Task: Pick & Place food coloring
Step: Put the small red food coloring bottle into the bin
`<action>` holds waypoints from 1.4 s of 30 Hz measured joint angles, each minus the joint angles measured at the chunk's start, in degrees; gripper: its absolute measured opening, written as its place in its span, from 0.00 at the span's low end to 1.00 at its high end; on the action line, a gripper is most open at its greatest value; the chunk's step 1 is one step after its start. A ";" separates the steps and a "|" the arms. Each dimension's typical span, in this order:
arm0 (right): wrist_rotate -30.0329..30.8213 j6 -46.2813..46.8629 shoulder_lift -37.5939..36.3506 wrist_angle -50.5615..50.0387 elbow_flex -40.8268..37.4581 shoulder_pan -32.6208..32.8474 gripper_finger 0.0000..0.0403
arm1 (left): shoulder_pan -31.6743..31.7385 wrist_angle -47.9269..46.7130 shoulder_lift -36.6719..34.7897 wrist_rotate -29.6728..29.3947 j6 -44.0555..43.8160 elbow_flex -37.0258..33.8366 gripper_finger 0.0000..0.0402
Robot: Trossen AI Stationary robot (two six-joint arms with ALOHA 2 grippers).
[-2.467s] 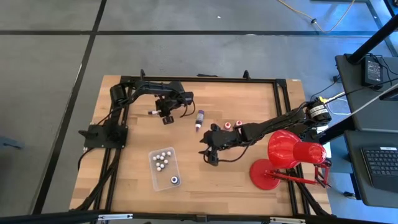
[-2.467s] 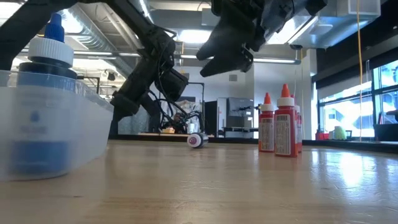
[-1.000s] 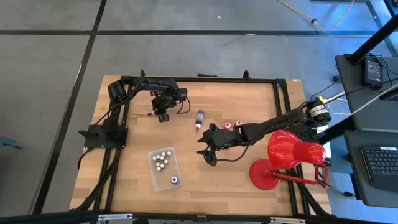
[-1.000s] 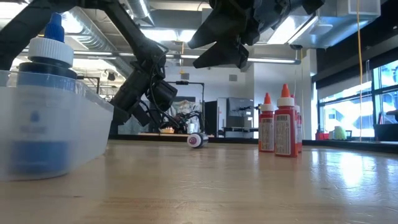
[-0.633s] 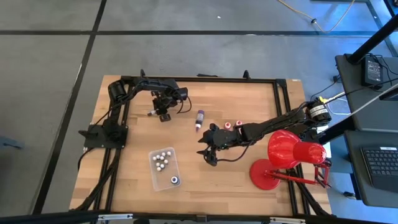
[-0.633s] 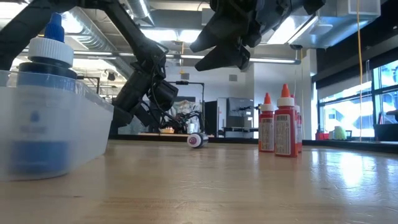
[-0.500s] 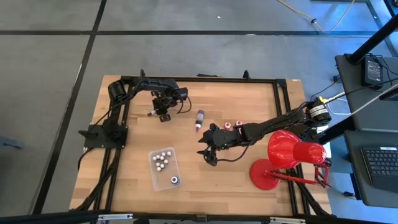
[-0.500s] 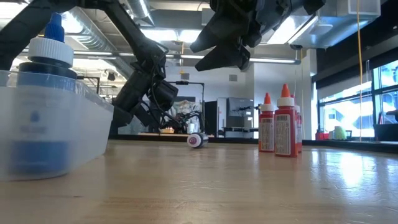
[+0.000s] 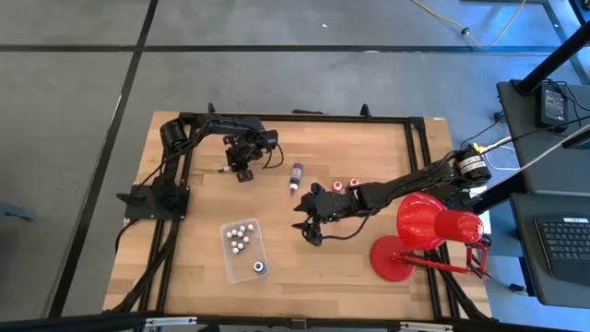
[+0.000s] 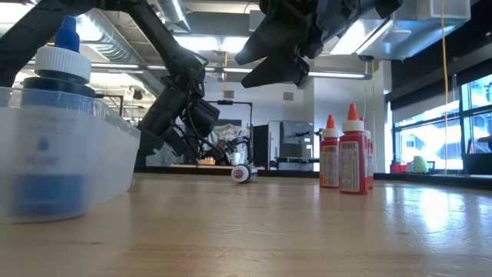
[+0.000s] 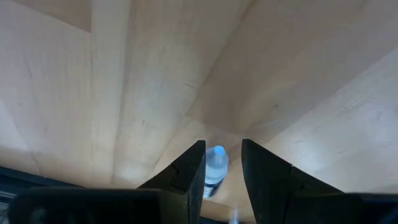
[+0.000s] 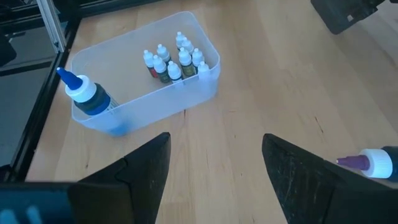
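Several tiny white-capped bottles (image 9: 241, 235) (image 12: 174, 62) and a larger blue-capped one (image 9: 259, 267) (image 10: 54, 115) stand in the clear tray (image 9: 227, 254) (image 12: 161, 99). A longer purple bottle (image 9: 296, 177) (image 10: 244, 174) lies on its side mid-table. Two red bottles (image 9: 346, 184) (image 10: 346, 158) stand upright near it. A small pale-capped bottle (image 9: 224, 168) (image 11: 216, 163) lies on the table at the far left. My left gripper (image 9: 241, 169) (image 11: 222, 149) hangs over it, narrowly open, a finger on either side in the wrist view. My right gripper (image 9: 309, 226) (image 10: 273, 65) (image 12: 214, 174) hovers wide open between tray and red bottles.
A big red desk lamp (image 9: 429, 231) stands on the table's near right, beside my right arm. A black frame runs along the table's left and far edges. Bare wood lies between the tray and the purple bottle.
In the last second nothing visibly moves. Before that, my left gripper drew a little toward the table's far-left corner, ending over the small bottle, which stayed where it lay.
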 joint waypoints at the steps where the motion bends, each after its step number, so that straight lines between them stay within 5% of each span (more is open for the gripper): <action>1: 0.00 -0.01 0.00 0.00 0.00 0.00 0.63 | 0.00 0.02 0.00 0.55 0.02 0.00 0.24; 7: 0.00 -0.01 0.00 0.02 0.00 0.00 0.63 | 0.00 0.00 0.00 0.34 0.02 0.00 0.25; 15: 0.00 0.00 0.00 0.02 0.00 0.00 0.63 | 0.00 -0.39 0.00 -9.76 0.04 0.00 0.24; 27: 0.00 0.01 0.00 0.02 0.00 0.00 0.63 | 0.00 -0.42 0.00 -6.57 -3.02 0.01 0.23; 42: 0.00 -0.01 0.00 -0.03 0.00 0.00 0.63 | -0.83 -5.34 0.00 -10.16 -3.66 0.02 0.23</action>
